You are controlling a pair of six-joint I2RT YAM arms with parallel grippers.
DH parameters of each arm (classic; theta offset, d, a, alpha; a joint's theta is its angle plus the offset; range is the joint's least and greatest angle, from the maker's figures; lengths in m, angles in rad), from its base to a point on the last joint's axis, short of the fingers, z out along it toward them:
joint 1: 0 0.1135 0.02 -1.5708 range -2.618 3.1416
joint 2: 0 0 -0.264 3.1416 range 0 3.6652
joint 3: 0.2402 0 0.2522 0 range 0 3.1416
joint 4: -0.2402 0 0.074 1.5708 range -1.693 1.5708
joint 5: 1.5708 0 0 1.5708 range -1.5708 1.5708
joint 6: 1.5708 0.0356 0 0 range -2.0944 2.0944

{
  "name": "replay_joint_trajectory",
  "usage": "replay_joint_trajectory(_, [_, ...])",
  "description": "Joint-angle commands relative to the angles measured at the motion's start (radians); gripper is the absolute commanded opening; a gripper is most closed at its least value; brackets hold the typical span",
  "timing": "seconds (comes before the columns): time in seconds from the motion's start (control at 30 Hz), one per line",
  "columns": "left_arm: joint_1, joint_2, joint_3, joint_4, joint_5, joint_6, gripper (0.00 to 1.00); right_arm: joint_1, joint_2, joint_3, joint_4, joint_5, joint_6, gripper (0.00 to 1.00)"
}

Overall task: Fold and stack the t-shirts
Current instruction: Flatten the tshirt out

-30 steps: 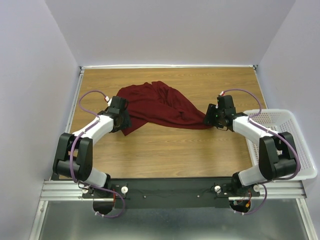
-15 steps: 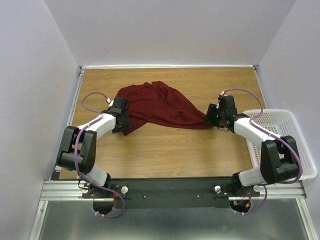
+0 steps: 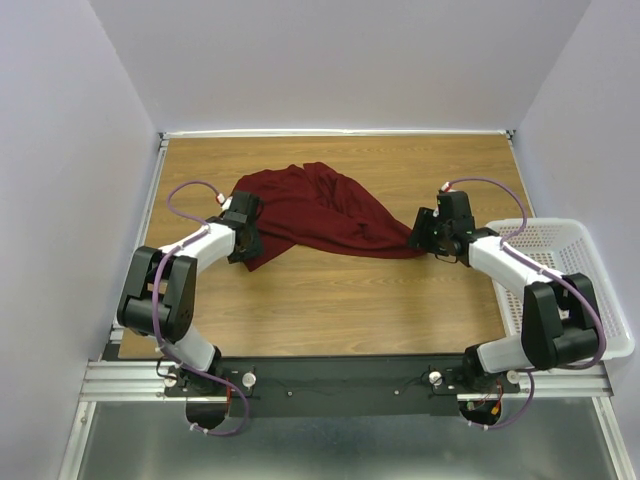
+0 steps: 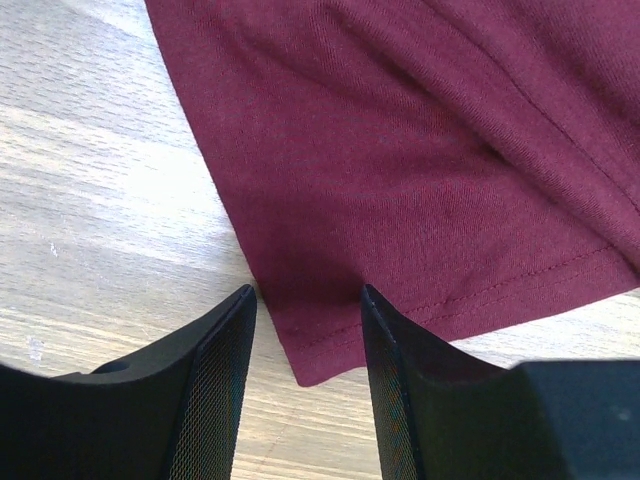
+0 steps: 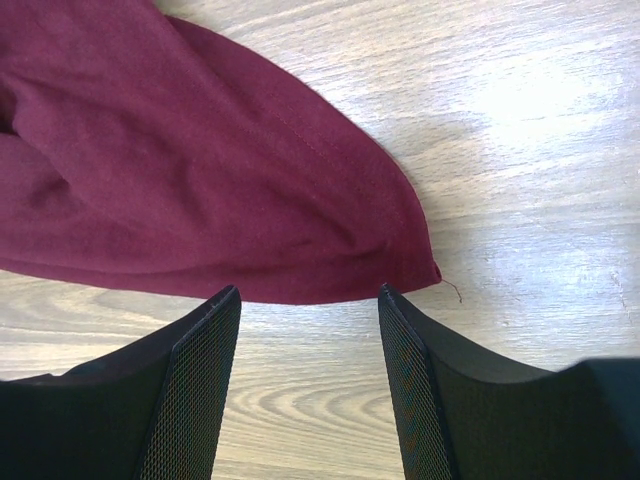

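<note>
Now both pairs stand spread: left jaws straddle the t-shirt hem corner, right jaws its right tip. Sink to the table, pinch edges squarely.

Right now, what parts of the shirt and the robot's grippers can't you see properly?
- Top view: the maroon t-shirt is bunched, so its own folds hide the neck and sleeves.
- Top view: each arm's wrist covers its fingertips; only the wrist views show the left gripper and right gripper open.
- Wrist views: the picture edges cut off most of the t-shirt.
- Top view: the right arm hides part of the white mesh basket.
</note>
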Motion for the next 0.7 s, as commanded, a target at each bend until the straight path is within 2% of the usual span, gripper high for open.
replay_joint_trajectory(0.0, [-0.014,0.059,-0.034,-0.069,0.029,-0.027,0.54,0.006,-0.034,-0.020,0.005,-0.004,-0.006,0.64])
replay_joint_trajectory(0.1, [-0.013,0.075,-0.032,-0.086,0.029,-0.029,0.53,0.006,-0.041,-0.021,0.007,-0.005,-0.005,0.64])
replay_joint_trajectory(0.3, [-0.017,0.105,-0.026,-0.107,0.026,-0.029,0.39,0.008,-0.057,-0.027,0.008,-0.007,-0.005,0.64])
replay_joint_trajectory(0.47, [-0.017,0.125,-0.028,-0.118,0.017,-0.023,0.24,0.009,-0.060,-0.029,0.010,-0.007,-0.006,0.64])
replay_joint_trajectory(0.53, [-0.017,0.127,-0.020,-0.127,0.000,-0.018,0.11,0.012,-0.060,-0.030,0.008,-0.004,-0.006,0.64])
replay_joint_trajectory(0.57, [-0.016,0.125,-0.008,-0.141,-0.020,-0.015,0.00,0.014,-0.058,-0.030,0.010,-0.004,-0.008,0.64])
replay_joint_trajectory(0.67, [-0.014,0.099,0.038,-0.187,-0.092,0.002,0.00,0.015,-0.060,-0.035,0.005,0.001,-0.012,0.64])
